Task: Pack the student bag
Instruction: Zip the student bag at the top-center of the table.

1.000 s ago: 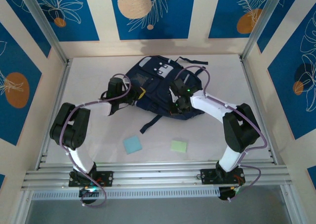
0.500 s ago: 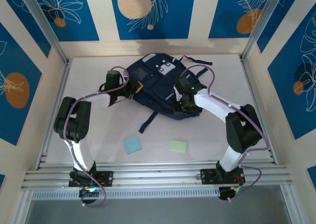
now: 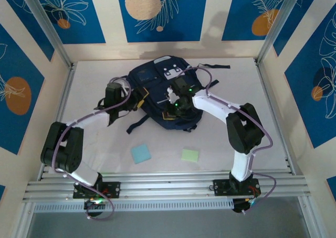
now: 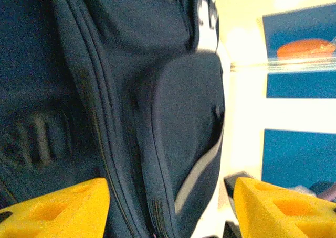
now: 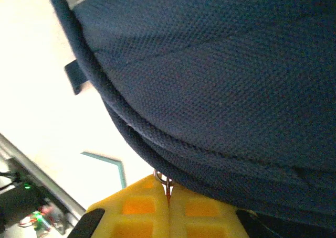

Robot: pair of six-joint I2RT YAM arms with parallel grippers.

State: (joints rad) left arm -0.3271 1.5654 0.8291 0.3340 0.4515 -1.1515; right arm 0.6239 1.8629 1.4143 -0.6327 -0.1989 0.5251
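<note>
- I am observing the student bag [image 3: 157,83] lying flat on the far middle of the surface [image 3: 239,88], between the two arms.
- The left tool [image 3: 137,97] is sitting against the bag's left edge. In the left wrist view its yellow fingers [image 4: 58,206] are standing wide apart, released, and the bag's zipped seam is running between them, unpinched.
- The right tool [image 3: 169,111] is resting on top of the bag, toward its near side. In the right wrist view its fingers [image 5: 136,212] are pressing together, clenched on a thin metal pull [image 5: 165,181] that is hanging at the bag's seam, and the navy fabric is bulging directly above them.
- A black strap [image 3: 137,123] is trailing from the bag's near left corner onto the surface.
- A blue note [image 3: 140,153] and a green note [image 3: 190,155] are lying near the front edge, well apart from the bag and from both tools.
</note>
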